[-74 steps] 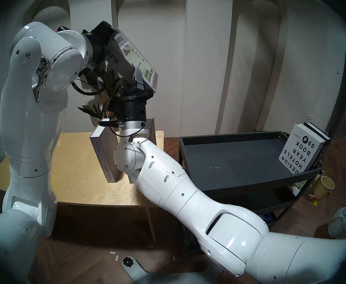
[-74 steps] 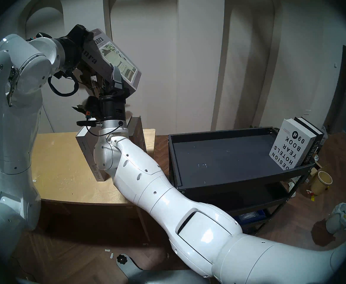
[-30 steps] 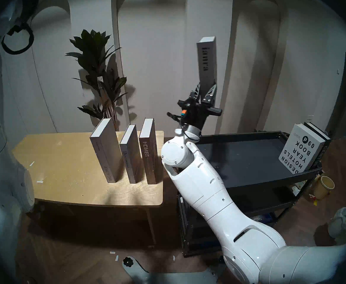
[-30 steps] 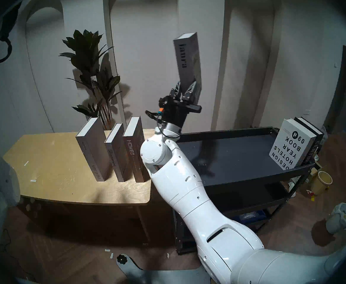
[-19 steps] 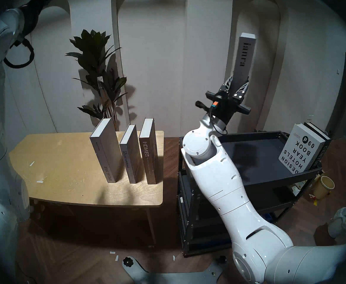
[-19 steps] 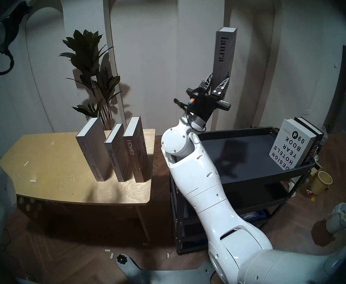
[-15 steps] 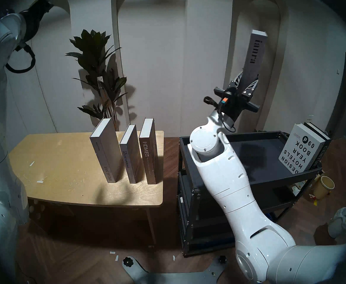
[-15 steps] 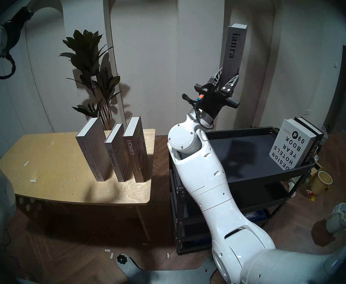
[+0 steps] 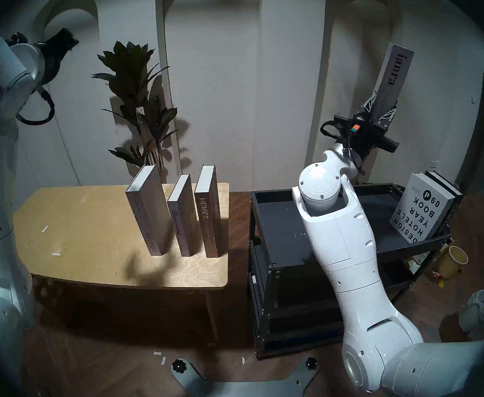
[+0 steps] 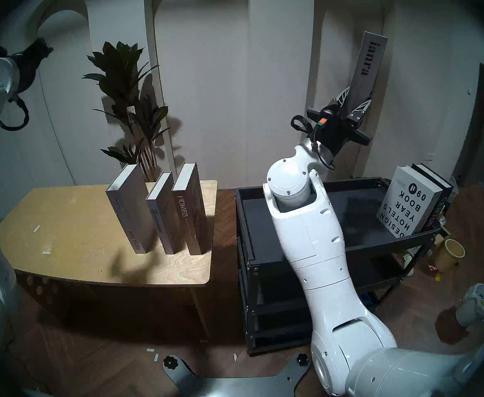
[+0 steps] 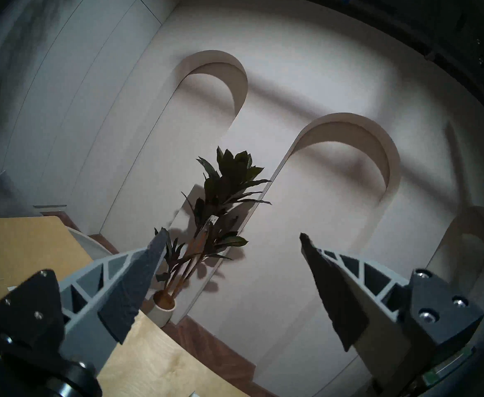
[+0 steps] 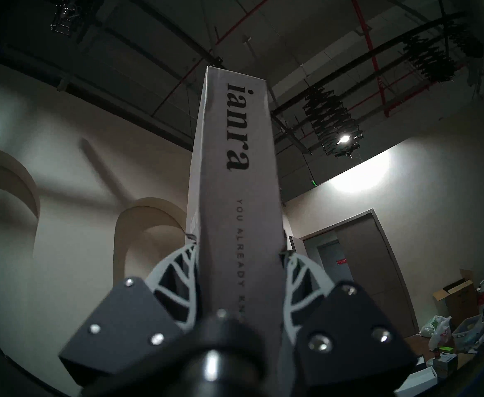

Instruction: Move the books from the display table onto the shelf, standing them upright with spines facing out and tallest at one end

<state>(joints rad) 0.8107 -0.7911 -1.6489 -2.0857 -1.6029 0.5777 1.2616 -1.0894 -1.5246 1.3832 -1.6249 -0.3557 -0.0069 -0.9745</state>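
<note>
Books are what you are shifting, so start from the big pieces: your display table [image 9: 92, 244] fills the left of the head view, light plywood with rounded corners, and your shelf [image 9: 275, 193], the black metal rack with the dark rimmed top tray, stands just to its right, apart from it. On the table you have three books upright, spines toward you: the SPECIAL ISSUE book [image 9: 146, 213], the Discontent book [image 9: 182, 218] and the HOMES book [image 9: 208, 213], set side by side with gaps between. At the far right end of the tray, the DESIGN HOTELS YEARBOOK [image 9: 421, 207] leans against the black CENTURY book [image 9: 451, 213]. Your right gripper [image 9: 379, 108] is clamped on the lower end of the grey ianra book [image 9: 394, 72], raised above the tray with its spine facing you and its top tilted to the right. Your left gripper [image 11: 232, 239] is up at the far left, fingers [image 11: 137, 284] spread wide and holding nothing, looking toward the potted plant [image 9: 140, 101] behind the table
</note>
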